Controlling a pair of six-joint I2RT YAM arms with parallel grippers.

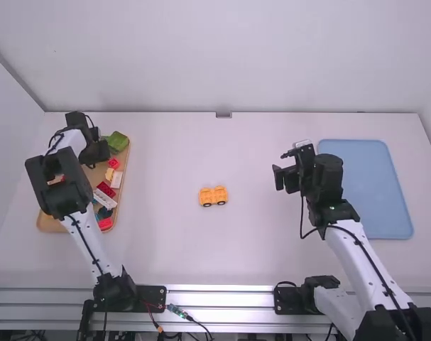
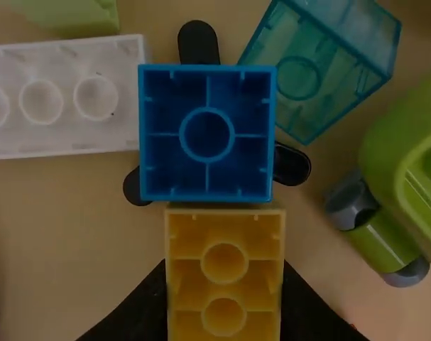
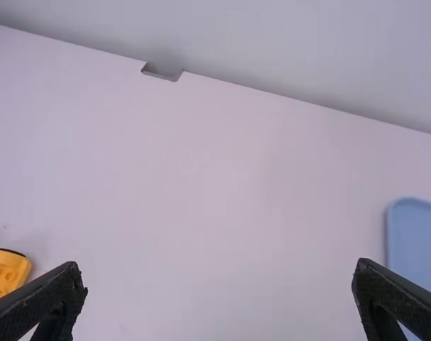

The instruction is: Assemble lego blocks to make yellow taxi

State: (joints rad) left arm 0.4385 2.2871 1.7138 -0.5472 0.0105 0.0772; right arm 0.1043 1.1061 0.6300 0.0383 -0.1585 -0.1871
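Observation:
Over the wooden tray on the left stands my left gripper [image 1: 94, 152], its fingertips hidden from above. In the left wrist view, the left gripper [image 2: 224, 302] is closing on a yellow block [image 2: 224, 273] whose hollow underside faces the camera. A blue block [image 2: 207, 133], also underside up, lies right against or beside it. The yellow car piece [image 1: 213, 196] with dark wheels sits mid-table, and part of this car piece [image 3: 6, 274] appears in the right wrist view. My right gripper [image 1: 283, 169] is above the table, right of the car; the right gripper [image 3: 219, 273] is open, nothing between its fingers.
The wooden tray [image 1: 47, 224] holds several loose pieces: a green one [image 1: 118, 141], red ones and a white block [image 1: 105, 199]. Near the yellow block lie a long white block [image 2: 66, 96], a clear teal block [image 2: 322, 64] and a green wheeled piece [image 2: 407, 192]. A blue tray [image 1: 371, 188] lies far right.

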